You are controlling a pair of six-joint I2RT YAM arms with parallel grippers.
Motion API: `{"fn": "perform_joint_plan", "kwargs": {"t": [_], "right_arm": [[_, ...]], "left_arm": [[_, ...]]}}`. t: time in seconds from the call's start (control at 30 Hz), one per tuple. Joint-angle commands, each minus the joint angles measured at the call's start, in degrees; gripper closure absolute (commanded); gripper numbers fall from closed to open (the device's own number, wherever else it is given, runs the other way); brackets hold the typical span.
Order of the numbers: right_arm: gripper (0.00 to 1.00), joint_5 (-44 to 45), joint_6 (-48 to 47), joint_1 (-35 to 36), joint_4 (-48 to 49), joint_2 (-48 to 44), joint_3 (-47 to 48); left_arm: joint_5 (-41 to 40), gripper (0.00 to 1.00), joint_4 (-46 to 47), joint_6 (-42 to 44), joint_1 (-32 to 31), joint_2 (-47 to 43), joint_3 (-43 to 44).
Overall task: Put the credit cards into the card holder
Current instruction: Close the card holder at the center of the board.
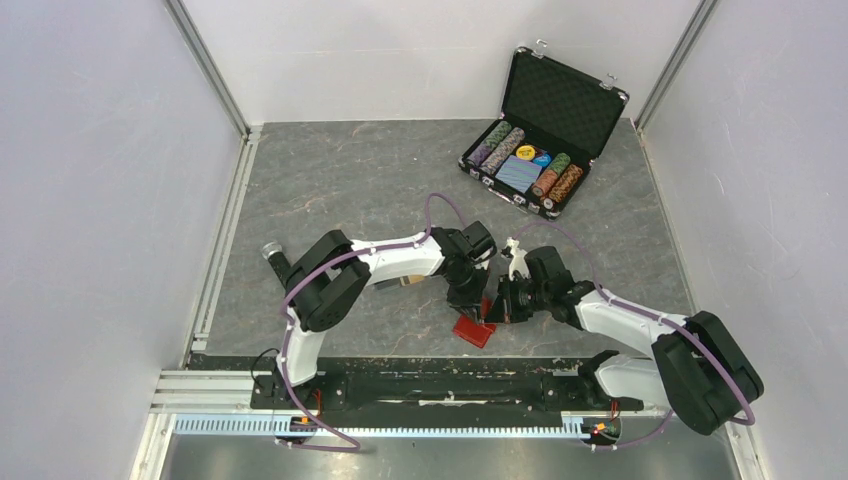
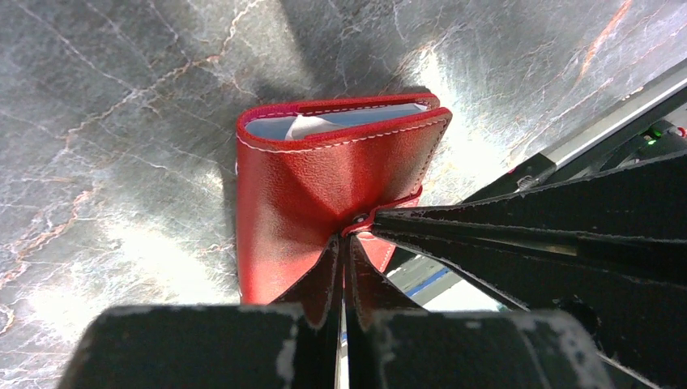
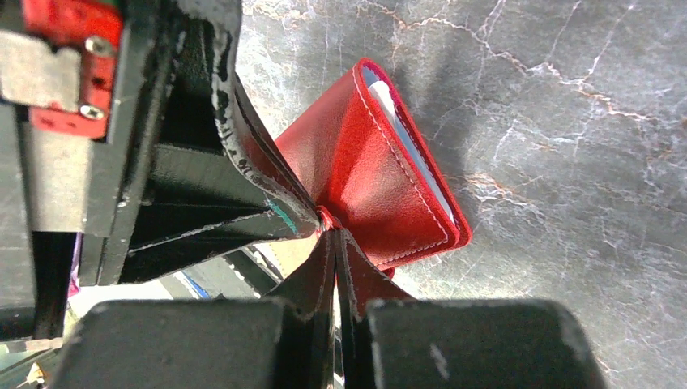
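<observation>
We see the red card holder folded shut, low and centre in the top view, over the grey desk. Our left jaws and right jaws both pinch it at its snap tab, meeting there tip to tip.

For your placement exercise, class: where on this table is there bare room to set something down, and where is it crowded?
Bare: the far-left mat, from the left rail to the chip case; also the strip in front of that case. Crowded: near centre, where the left pincer and right pincer both pinch the card holder.
</observation>
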Motion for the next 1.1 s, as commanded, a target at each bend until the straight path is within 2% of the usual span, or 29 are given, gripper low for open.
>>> {"fn": "perform_joint_plan", "kwargs": {"t": [0.0,0.17,0.33,0.6,1.0,1.07], "right_arm": [[1.00,21.33,-3.88,2.04,-13.69,7.47,-5.49],[1.00,22.91,-2.99,3.77,-14.76,7.95,-4.55],[1.00,20.28,-4.03,3.80,-13.13,2.24,-4.60],[1.00,15.67,-3.17,3.79,-9.92,-12.05,-1.60],[1.00,12.49,-1.99,3.71,-6.19,-14.05,0.76],[1.00,12.54,-1.86,3.63,-6.15,-14.65,1.81]], "left_arm": [[-3.04,0.98,7.73,-3.21,-2.08,8.15,-1.23],[0.26,0.98,13.39,-4.83,-2.06,7.28,-1.82],[1.06,0.98,17.46,-5.18,-1.87,4.63,-4.34],[1.06,0.98,17.54,-4.48,-1.91,2.13,-6.94],[-1.73,0.97,15.27,-2.92,-1.84,-2.60,-8.34],[-2.76,0.87,14.89,-2.39,-1.90,-4.33,-8.43]]}}
